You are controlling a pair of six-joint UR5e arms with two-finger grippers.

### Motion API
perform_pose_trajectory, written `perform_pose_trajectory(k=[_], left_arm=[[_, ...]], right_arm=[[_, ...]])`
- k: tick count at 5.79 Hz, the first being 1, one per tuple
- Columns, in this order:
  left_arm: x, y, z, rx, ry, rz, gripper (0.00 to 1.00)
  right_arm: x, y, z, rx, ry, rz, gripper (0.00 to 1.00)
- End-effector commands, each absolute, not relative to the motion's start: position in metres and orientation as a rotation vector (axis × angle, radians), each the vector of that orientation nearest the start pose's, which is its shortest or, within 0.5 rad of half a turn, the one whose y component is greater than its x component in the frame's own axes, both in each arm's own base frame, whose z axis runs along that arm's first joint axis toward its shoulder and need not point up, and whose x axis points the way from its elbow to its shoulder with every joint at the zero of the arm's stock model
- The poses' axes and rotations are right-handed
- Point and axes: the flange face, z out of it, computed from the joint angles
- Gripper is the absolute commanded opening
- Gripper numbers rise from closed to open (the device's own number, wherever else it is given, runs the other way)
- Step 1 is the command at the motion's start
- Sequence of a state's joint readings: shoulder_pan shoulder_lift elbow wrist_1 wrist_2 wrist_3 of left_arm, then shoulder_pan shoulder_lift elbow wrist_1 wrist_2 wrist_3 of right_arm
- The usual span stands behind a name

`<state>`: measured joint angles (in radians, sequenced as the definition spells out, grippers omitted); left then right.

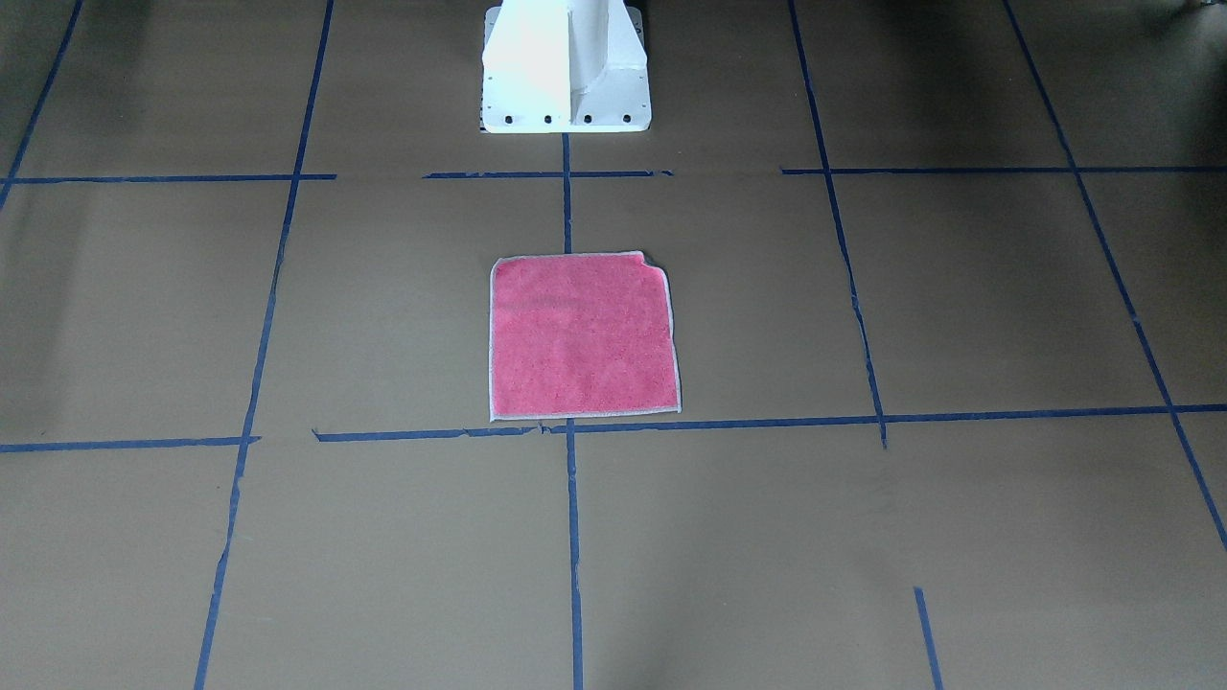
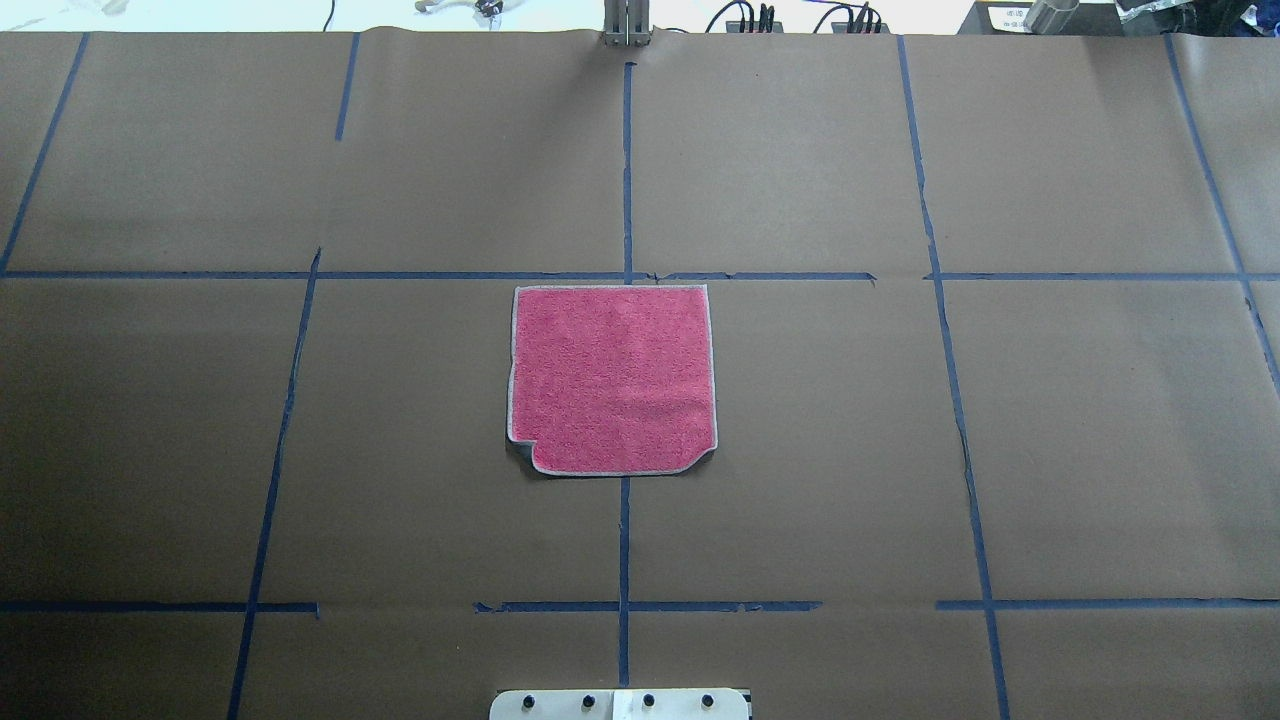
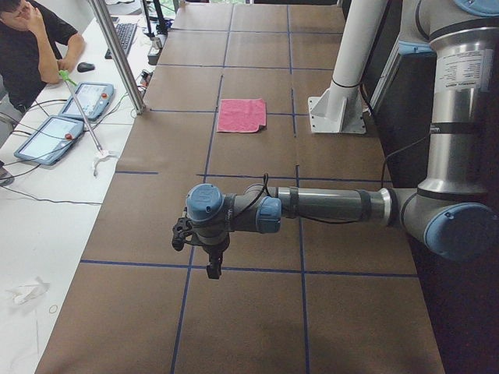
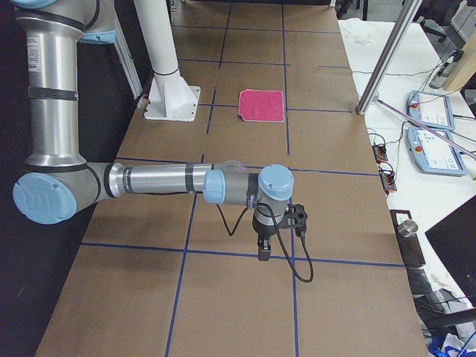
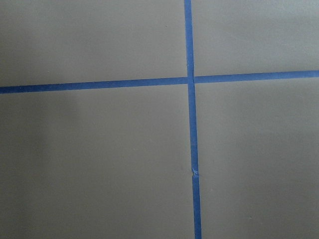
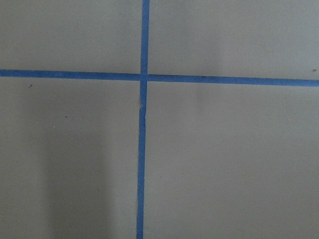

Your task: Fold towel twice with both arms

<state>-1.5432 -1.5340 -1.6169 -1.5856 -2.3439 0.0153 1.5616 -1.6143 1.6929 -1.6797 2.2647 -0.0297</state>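
Forearms stretch level above the table [image 2: 200, 450]. The left arm [image 3: 327, 204] reaches out from its elbow at the robot's side, its wrist turned down so that the left gripper [image 3: 212, 269] hangs just over a blue tape line. The right arm [image 4: 156, 180] holds the same pose at the other end, with the right gripper [image 4: 264, 249] pointing down at a tape crossing. Both grippers show only from the side, so whether their fingers stand apart or together cannot be told. Each wrist camera sees only brown paper and crossed blue tape lines [image 5: 190, 79].

The towel [image 2: 612, 380] lies flat, pink face up, in the middle of the table in front of the white pedestal [image 1: 566, 67], well apart from both grippers. Its far edge runs along a tape line, and its near left corner is tucked in. An operator [image 3: 31, 39] sits beyond a metal post [image 3: 117, 54], near two tablets [image 3: 47, 139].
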Motion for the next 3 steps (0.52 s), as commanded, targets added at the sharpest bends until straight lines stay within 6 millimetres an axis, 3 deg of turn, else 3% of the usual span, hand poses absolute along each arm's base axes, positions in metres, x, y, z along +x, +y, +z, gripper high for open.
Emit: perform_pose_trajectory(k=[1, 3], left_arm=[[-0.0505, -0.4796, 0.6511, 0.02, 0.773, 0.051, 1.0], [-0.0512, -0.4796, 0.6503, 0.022, 0.773, 0.05, 1.0]], right_arm=[[0.0652, -0.4708, 0.6345, -0.019, -0.695, -0.03, 1.0], [0.0652, -0.4737, 0.6316, -0.015, -0.695, -0.026, 1.0]])
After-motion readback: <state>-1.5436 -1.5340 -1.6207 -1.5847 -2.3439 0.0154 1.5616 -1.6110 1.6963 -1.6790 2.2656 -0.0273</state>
